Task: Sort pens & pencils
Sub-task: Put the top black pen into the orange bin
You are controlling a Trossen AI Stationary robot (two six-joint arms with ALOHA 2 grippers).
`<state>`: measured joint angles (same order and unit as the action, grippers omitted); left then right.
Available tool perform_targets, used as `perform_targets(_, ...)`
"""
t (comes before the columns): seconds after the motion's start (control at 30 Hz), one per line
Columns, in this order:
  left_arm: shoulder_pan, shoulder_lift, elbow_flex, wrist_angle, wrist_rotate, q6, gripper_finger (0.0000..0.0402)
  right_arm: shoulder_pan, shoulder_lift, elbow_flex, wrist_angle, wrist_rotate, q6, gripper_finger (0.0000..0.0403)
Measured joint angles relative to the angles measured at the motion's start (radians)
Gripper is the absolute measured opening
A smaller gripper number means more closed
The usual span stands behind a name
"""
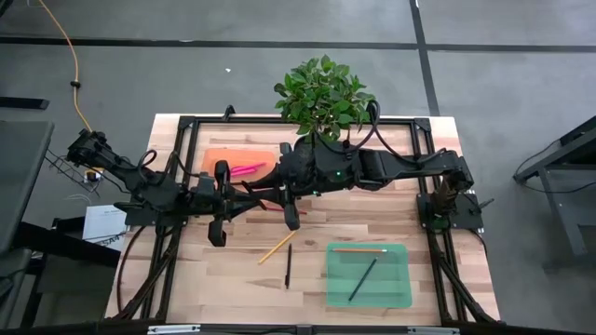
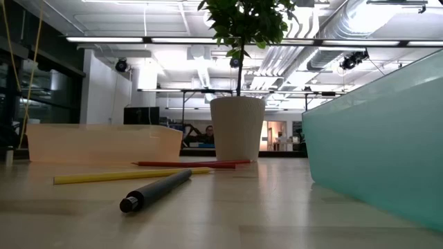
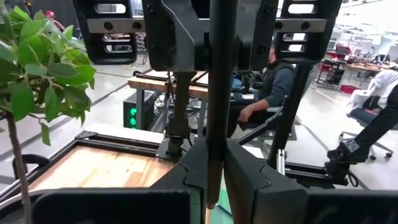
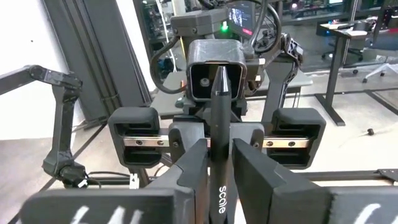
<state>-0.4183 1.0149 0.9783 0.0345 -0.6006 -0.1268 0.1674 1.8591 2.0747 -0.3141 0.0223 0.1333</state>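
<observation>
Dark stick [image 2: 156, 190], thin yellow pencil [image 2: 131, 176]: loose on pale wooden table [image 1: 233, 270], front. Slim black pen [image 4: 222, 112]: raised mid-table, clamped by left gripper [image 3: 214, 149]; right gripper [image 4: 219, 149] flanks it, grip untellable. Bright pink pens [image 1: 244, 169]: orange tray [image 1: 216, 156], rear.

both arms reach inward and meet near the table's middle, left gripper [image 1: 220, 207] and right gripper [image 1: 291, 216] facing each other, fingers nearly closed
</observation>
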Motion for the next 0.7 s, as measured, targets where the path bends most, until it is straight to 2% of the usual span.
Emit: perform_targets(0.7, 0.000, -0.007, 0.000, -0.040, -0.103, 0.026, 0.0024, -0.035, 0.000, 0.000, 0.058, -0.019, 0.008, 0.0068)
